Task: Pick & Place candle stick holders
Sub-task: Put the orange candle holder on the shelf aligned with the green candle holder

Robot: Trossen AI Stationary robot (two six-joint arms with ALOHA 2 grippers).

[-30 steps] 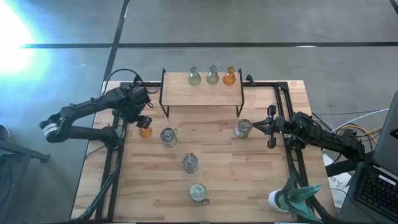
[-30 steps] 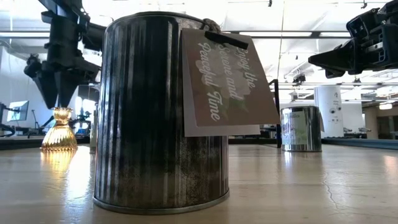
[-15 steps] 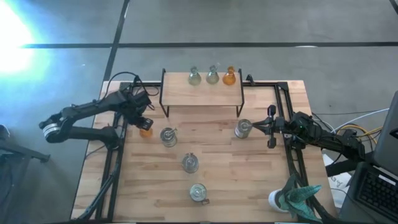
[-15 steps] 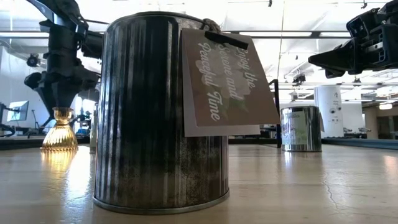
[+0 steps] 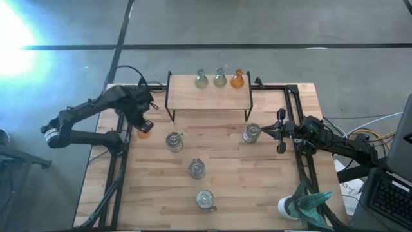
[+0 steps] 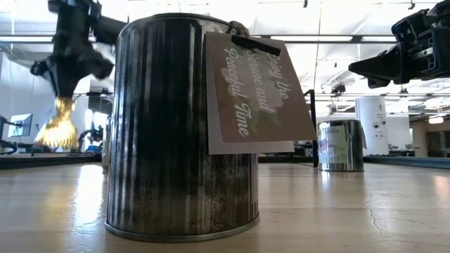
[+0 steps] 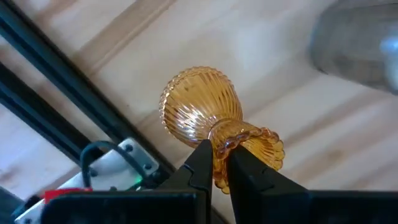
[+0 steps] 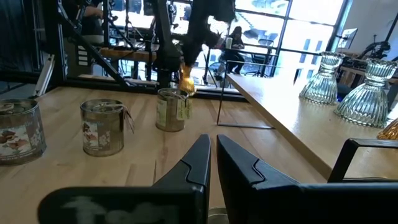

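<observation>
My left gripper [image 5: 142,124] is shut on an amber-orange bulb-shaped holder [image 6: 59,127] above the table's left side, in front of the shelf's left leg. My right gripper [image 5: 270,131] is shut and empty, level, just right of a silvery jar [image 5: 252,133]. Three more jars [image 5: 174,140] [image 5: 196,169] [image 5: 205,199] stand on their bases on the table. Two pale green holders [image 5: 201,78] [image 5: 220,78] and one amber holder [image 5: 237,78] stand on the raised shelf [image 5: 209,96]. My left gripper pinches the amber holder's frilled top rim and neck [image 7: 235,138] between its two fingers. The fingers come from above, pointing down. The holder hangs below them, tilted, its ribbed bulb [image 7: 198,111] lowest and clear of the table.
A teal spiky object on a white base [image 5: 308,203] stands at the near right corner. The shelf's black legs [image 5: 168,103] stand close to my left gripper. Black rails [image 5: 122,167] run along the table's left and right sides. The nearest jar [image 6: 179,126] carries a paper tag.
My left gripper has come down over the amber holder, shut on its top and lifted it. The holder has gone from standing on the table to hanging tilted, clear of it, a little toward the table's left and far edges.
</observation>
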